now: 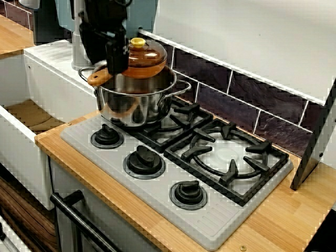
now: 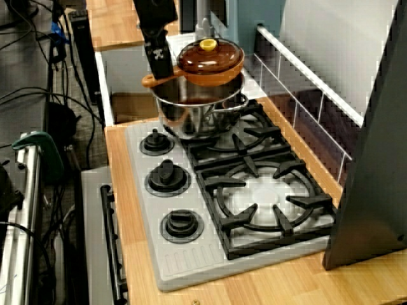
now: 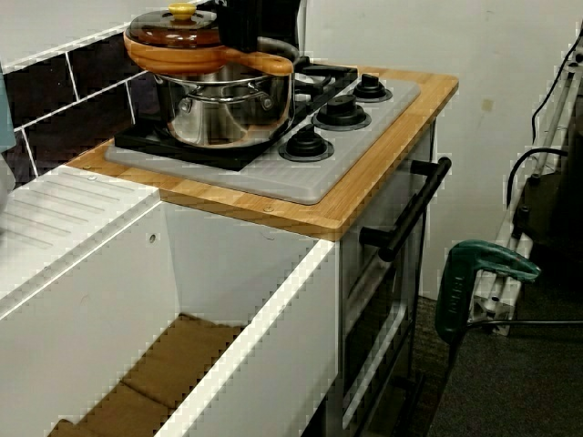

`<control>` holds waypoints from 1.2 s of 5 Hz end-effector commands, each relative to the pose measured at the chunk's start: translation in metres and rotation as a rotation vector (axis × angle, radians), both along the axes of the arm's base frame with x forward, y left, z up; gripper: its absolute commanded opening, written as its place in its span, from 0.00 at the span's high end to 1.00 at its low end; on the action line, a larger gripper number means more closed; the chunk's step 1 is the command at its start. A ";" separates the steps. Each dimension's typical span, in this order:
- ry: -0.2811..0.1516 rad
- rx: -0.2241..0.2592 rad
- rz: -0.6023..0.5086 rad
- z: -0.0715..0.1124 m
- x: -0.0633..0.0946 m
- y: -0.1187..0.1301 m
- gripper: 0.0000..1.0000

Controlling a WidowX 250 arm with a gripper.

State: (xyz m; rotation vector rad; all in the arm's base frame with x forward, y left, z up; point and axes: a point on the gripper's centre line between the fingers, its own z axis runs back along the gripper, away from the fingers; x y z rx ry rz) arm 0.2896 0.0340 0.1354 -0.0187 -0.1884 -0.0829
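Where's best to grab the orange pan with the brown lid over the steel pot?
Take the orange lidded pan by its flat orange handle, from above. It juts out level past the rim of the shiny steel pot, clear of the domed lid; the black pincer is open there.

No legible text or signs.

Robot arm (image 1: 102, 21), one unit: glossy black housing of bulky, rounded sections, ending in a black gripper (image 1: 116, 67) with long, flat, rectangular fingers (image 2: 159, 57), the outer face of one finger carrying small white printed marks near its lower end.
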 end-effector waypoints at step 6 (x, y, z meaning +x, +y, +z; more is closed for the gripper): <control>-0.043 -0.014 0.031 -0.002 0.005 0.002 0.00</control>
